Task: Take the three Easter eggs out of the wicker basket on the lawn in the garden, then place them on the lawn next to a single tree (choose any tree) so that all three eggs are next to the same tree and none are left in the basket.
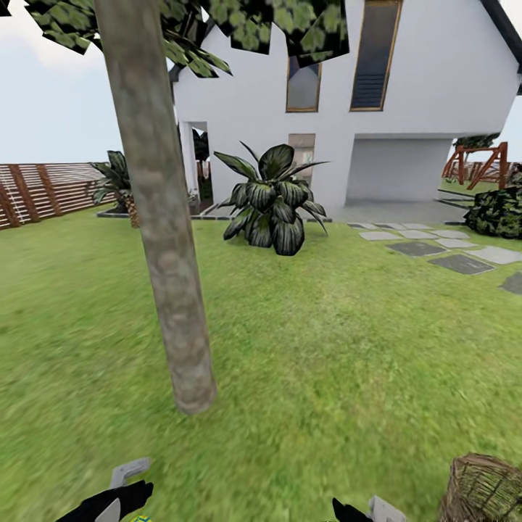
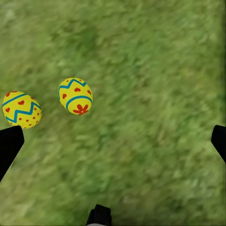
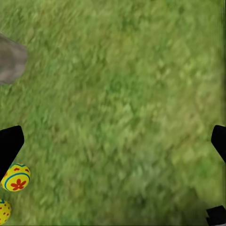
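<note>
Grass at left of frame holds two eggs under the left gripper, both grippers wide open and empty, so I judge a third egg must come from the basket at lower right

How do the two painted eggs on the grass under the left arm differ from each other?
In the left wrist view, one egg lies clear of the left pincer, while the other egg sits close by a fingertip. The first shows a red flower near one end; the second shows small red spots there. Both are yellow with blue zigzag bands, resting apart on the grass.
</note>
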{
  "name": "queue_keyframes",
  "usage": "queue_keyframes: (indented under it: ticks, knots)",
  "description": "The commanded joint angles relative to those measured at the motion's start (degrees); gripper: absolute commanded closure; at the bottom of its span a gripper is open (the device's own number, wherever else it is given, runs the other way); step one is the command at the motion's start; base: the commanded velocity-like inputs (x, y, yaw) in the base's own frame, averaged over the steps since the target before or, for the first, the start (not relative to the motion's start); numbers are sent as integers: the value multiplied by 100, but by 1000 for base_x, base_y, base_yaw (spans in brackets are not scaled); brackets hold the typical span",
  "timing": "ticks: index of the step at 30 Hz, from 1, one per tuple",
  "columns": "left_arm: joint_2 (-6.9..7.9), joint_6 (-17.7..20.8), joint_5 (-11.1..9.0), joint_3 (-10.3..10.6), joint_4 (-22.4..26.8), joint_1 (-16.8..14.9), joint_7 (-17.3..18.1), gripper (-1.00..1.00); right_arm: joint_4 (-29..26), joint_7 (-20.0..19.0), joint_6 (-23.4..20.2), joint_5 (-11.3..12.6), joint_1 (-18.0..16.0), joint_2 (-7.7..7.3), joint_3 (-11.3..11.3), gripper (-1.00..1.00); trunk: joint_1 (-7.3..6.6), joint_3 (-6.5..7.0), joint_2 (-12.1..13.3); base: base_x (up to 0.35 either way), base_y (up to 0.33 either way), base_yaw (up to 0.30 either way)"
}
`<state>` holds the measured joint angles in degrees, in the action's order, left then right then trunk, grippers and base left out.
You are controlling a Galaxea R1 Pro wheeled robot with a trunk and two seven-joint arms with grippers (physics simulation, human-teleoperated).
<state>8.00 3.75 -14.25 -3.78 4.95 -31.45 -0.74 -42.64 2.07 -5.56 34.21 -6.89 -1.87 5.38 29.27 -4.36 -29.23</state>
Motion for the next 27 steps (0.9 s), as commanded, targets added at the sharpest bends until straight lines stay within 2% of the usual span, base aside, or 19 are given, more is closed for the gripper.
queue_keyframes:
  ticks: [1, 27]
  knots:
    - [0, 38, -17, -35, 15, 4, -8, -100, -8, 22, -15, 42, -5, -6, 24, -100, 3, -6, -10, 0, 0, -258]
    - [-44, -133, -13, -35, 15, 82, -20, -100, -8, 30, -15, 50, -4, -6, 22, -100, 3, 131, -10, 0, 0, -257]
